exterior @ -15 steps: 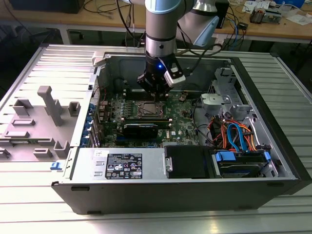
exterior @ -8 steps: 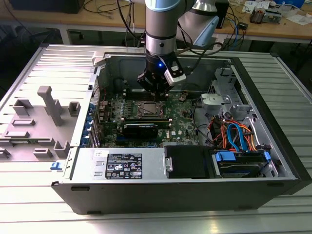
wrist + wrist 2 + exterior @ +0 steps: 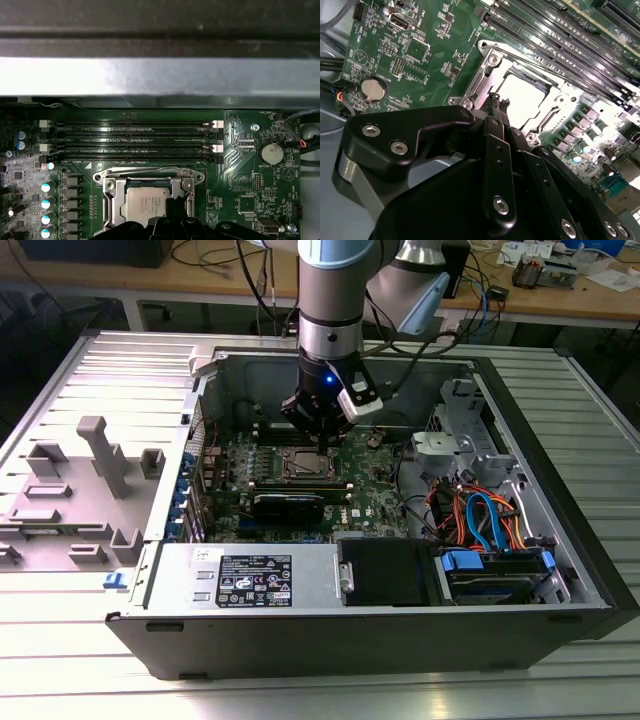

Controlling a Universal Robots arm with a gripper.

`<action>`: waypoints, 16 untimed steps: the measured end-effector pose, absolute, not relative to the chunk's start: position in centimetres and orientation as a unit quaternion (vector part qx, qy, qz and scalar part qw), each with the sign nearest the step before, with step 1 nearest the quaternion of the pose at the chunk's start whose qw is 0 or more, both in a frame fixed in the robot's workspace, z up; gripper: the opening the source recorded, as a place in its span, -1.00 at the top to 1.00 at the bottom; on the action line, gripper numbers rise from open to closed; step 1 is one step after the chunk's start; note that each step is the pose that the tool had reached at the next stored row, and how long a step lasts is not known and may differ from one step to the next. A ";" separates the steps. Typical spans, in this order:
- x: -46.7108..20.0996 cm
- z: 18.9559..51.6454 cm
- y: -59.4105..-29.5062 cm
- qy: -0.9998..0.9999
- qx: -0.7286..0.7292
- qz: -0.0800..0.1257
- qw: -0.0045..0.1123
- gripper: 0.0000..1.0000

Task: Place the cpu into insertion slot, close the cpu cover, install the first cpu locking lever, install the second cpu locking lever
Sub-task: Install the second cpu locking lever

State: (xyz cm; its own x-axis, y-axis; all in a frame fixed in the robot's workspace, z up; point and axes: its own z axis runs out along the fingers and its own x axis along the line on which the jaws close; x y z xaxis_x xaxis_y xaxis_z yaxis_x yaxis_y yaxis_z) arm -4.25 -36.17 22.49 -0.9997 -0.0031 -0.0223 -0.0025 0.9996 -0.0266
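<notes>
Open PC case (image 3: pixel 560 570) on bench | pincer (image 3: pixel 500 102) shut, empty | cpu (image 3: pixel 146 205) seated, wrist views

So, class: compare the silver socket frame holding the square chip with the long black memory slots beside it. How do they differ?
The silver metal socket frame is squarish and shiny; the long black memory slots are narrow, dark strips. The frame holds a dull grey square chip; the slots look unfilled. The black claw sits at the frame, not the slots. Both sit on the green circuit board.

Memory slots (image 3: pixel 135 142) close beside insertion slot (image 3: pixel 150 200)
</notes>
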 end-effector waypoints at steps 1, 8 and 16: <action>-4.3 22.5 -36.2 1.000 -0.001 -0.013 0.011 0.79; -4.2 23.4 -36.3 1.000 -0.001 -0.014 0.011 0.79; -4.2 23.4 -36.8 1.000 -0.001 -0.015 0.011 0.79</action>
